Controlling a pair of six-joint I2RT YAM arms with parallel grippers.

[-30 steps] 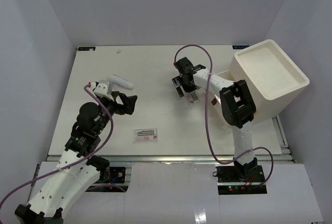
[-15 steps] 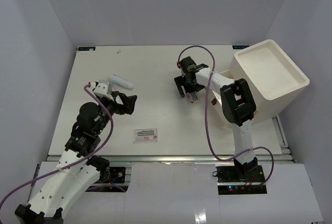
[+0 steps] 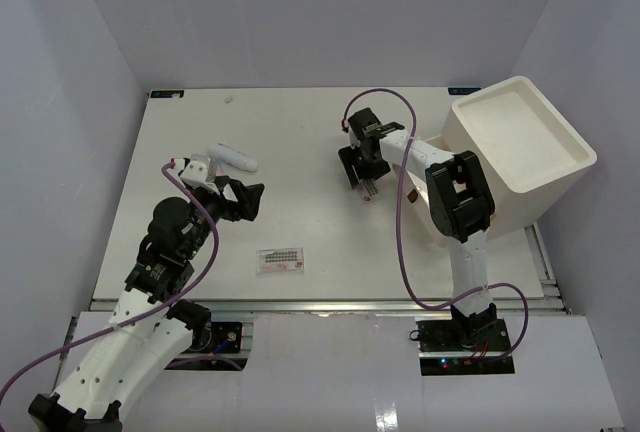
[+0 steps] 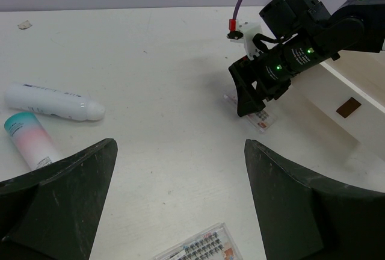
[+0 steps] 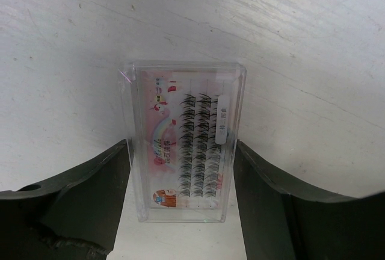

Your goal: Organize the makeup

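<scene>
Right jaws down — astride lash packet (image 5: 183, 142)

Seen from above, a table (image 3: 300, 132) fills the middle of the frame. A bin (image 3: 530, 184) stands at its right edge, in the upper right. Left of the bin, near centre, the right gripper (image 3: 362, 174) sits over a packet (image 5: 183, 142) lying flat on the table, with one finger along each long side. A second packet (image 3: 281, 259) lies lower, left of centre. At the left, the left gripper (image 3: 245, 199) hangs just below a tube (image 3: 232, 157). In the left wrist view, a second tube (image 4: 29, 141) lies just beneath that one, at the frame's left edge.
</scene>
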